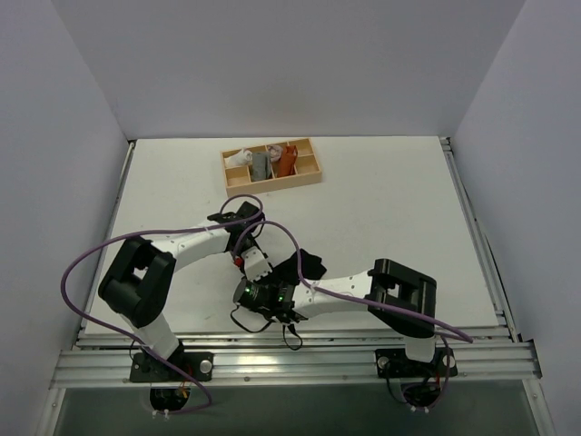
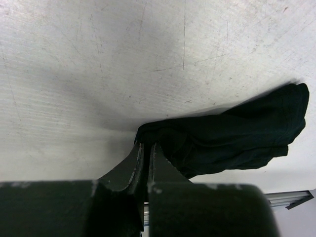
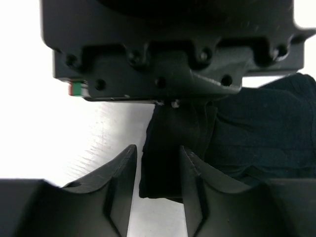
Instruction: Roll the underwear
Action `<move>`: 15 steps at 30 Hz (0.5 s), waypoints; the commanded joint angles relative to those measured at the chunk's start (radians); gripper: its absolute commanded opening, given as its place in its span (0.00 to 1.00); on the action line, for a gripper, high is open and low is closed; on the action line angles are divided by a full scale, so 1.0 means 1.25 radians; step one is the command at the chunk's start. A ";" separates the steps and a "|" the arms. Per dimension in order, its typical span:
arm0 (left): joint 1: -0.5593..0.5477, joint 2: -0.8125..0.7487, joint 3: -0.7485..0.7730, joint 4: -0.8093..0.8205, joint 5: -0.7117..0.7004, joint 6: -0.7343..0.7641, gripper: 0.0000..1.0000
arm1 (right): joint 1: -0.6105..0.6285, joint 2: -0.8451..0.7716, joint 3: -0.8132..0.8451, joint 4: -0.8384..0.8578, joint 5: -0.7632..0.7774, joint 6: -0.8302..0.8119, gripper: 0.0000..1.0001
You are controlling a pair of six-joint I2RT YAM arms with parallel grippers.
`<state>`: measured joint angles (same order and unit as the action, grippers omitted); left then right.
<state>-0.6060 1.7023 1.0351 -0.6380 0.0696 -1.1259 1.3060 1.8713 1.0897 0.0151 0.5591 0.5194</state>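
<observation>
The closed left gripper (image 2: pixel 146 147) is clamped on one end of the black soft cloth underwear (image 2: pixel 237 133). A fold of it is straddled by the half-parted right gripper (image 3: pixel 157 150). The garment is bunched near-centre on the white table (image 1: pixel 390 209), enclosed by white walls (image 1: pixel 290 64).

plain white walls (image 1: pixel 272 64) enclose a scuffed white table (image 1: pixel 390 209) (aluminium rail (image 1: pixel 290 363) along its near edge).

A wooden tray (image 1: pixel 310 166) sits in the upper middle of the top view, slightly tilted, on a white table (image 1: pixel 390 213). Three cloth rolls lie side by side in its compartments: white (image 1: pixel 241 159) leftmost, grey (image 1: pixel 261 165) beside it, orange-brown (image 1: pixel 287 160) next. A metal rail (image 1: pixel 300 363) crosses the bottom.
</observation>
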 commanded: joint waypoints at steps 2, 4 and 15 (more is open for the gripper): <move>-0.010 -0.002 0.015 -0.079 -0.009 -0.018 0.02 | 0.009 0.047 -0.023 -0.075 -0.012 0.045 0.29; -0.007 -0.006 0.013 -0.087 -0.008 -0.028 0.02 | 0.007 0.063 -0.021 -0.076 -0.034 0.051 0.23; 0.078 -0.087 -0.013 -0.117 -0.031 -0.026 0.44 | -0.073 -0.013 -0.196 0.125 -0.255 0.115 0.00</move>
<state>-0.5552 1.6634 1.0206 -0.6937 0.0719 -1.1637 1.2766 1.8484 1.0008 0.1474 0.5247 0.5797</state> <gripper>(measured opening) 0.415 0.201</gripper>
